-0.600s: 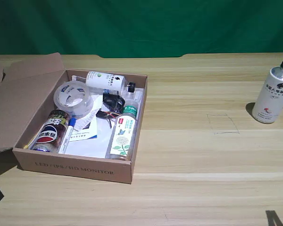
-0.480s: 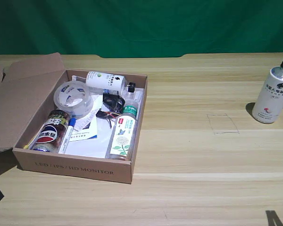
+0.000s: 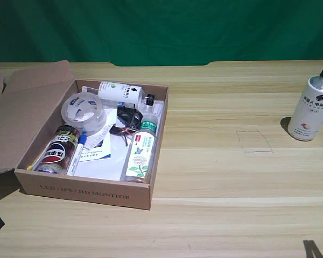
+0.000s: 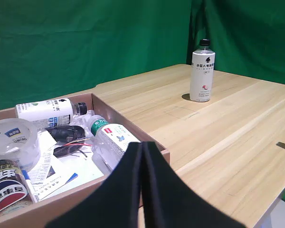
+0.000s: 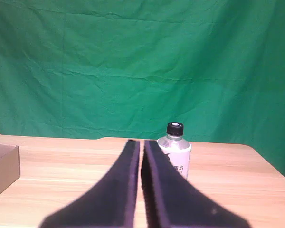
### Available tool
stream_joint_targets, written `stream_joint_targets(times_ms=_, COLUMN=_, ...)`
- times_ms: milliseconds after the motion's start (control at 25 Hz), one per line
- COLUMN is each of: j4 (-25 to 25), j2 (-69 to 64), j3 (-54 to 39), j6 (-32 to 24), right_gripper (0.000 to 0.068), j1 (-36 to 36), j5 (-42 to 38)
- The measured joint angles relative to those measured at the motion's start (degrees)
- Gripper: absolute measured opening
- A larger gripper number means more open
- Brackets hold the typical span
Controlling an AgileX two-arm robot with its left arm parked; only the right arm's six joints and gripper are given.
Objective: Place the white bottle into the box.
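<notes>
I've got the white bottle (image 3: 311,106) standing upright on the worktop (image 3: 220,177) at the exterior view's right, well apart from the box (image 3: 86,189): white cylinder, rounded shoulder, small black cap, black emblem, dark text and a red mark low on the label. My right wrist view puts the gripper (image 5: 141,183) in front, fingers pressed almost together, nothing between them, bottle partly behind. The exterior view alone shows the box's printed side and open flap.
</notes>
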State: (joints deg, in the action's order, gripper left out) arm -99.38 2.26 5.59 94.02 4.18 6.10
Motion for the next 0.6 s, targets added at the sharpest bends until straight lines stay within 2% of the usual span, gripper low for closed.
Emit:
stream_joint_targets(times_ms=480, j4=0.0, j2=0.3, j3=0.0, j6=0.0, right_gripper=0.0004, j1=0.0, j5=-0.5)
stream_joint_targets(times_ms=600, j4=0.0, j2=3.6, j3=0.7, j6=0.0, right_gripper=0.0036, j1=0.0, j5=-1.9)
